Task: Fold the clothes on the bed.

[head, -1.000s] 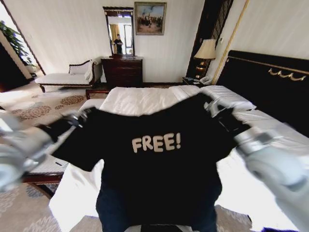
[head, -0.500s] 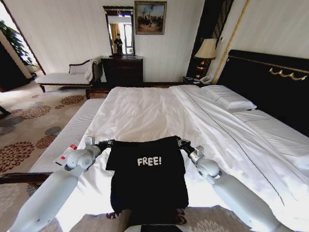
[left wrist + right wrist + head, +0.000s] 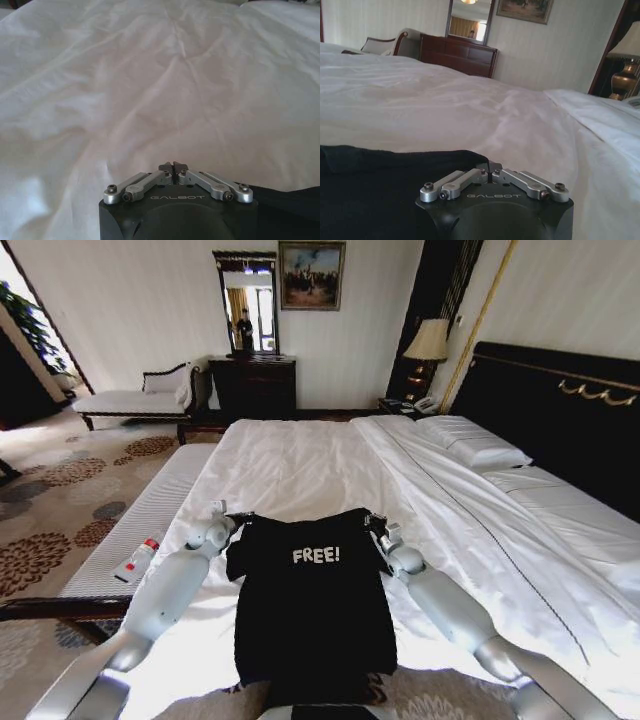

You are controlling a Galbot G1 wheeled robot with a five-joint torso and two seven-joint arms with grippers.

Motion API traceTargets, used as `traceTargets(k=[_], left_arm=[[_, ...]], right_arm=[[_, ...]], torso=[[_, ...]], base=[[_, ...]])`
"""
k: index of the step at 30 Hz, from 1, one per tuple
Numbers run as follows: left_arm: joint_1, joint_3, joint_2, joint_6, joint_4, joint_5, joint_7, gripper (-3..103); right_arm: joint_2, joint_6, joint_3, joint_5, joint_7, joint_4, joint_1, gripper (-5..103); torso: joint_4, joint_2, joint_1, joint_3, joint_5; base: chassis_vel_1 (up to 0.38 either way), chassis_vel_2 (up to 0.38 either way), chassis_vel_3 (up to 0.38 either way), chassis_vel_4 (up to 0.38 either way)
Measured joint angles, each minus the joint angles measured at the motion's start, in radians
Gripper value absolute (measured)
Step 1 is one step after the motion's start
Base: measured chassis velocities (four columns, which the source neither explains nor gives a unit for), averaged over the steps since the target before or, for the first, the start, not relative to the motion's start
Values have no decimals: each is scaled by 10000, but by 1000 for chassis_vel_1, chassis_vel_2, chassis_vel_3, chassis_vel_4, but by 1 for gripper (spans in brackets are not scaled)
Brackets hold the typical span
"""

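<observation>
Your left gripper (image 3: 237,524) is pinched shut on the left shoulder of the black T-shirt (image 3: 313,600), and your right gripper (image 3: 375,529) is clamped on the other shoulder, both just above the bed (image 3: 300,465) near its foot end. The bed's white duvet (image 3: 150,90) lies wrinkled beneath them. You have the shirt stretched between the two, "FREE!" lettering facing you, its body hanging over the bed's foot edge.

Head looks down; wrists skim the bed (image 3: 300,465).
</observation>
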Motion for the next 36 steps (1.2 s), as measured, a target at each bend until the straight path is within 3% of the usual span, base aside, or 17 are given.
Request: traceTargets(k=[3,11,14,15,17,18,21,29,34,36], left_arm=[[-10,8,-400,-35,524,301,8,1],[88,29,-498,40,700,661,-11,1],[216,-306,-549,-214,541,618,202,1],[333,-710,-659,-324,320,191,379,1],[394,-959,-838,-239,448,-213,112,1],[436,-900,-875,-132,669,41,-40,1],[648,-756,-819,-146,787,607,29,1],[1041,-841,-425,-105,353,638,120,1],[1089,-1184,-315,-113,267,449,112,1],[1088,-1338,-300,-332,224,365,174,1]], right_arm=[[295,-165,-132,-221,122,-304,-46,0],[467,-538,-299,-844,673,-771,-102,0],[680,-390,-55,-679,753,-829,-15,0],[732,-232,131,-323,489,-698,28,0],[868,-489,126,226,442,-769,157,0],[989,-762,61,384,650,-950,215,0],[1166,-1079,21,473,923,-1159,222,0],[797,-1196,-106,48,1088,-761,-4,0],[704,-1404,84,286,1466,-733,-34,0],[752,-1138,216,415,1372,-734,-10,0]], torso=[[0,0,-1,-2,-2],[-10,3,-6,-4,0],[2,2,-4,-2,0],[1,3,-4,-3,0],[-7,4,-6,-6,-3],[-9,3,-6,-5,-2],[-8,3,-4,-4,1],[-5,3,-6,-4,-1],[-3,3,-5,-3,0],[-4,2,-4,-1,-1]], base=[[0,0,0,0],[0,0,0,0],[0,0,0,0],[0,0,0,0],[0,0,0,0],[0,0,0,0],[0,0,0,0],[0,0,0,0],[0,0,0,0],[0,0,0,0]])
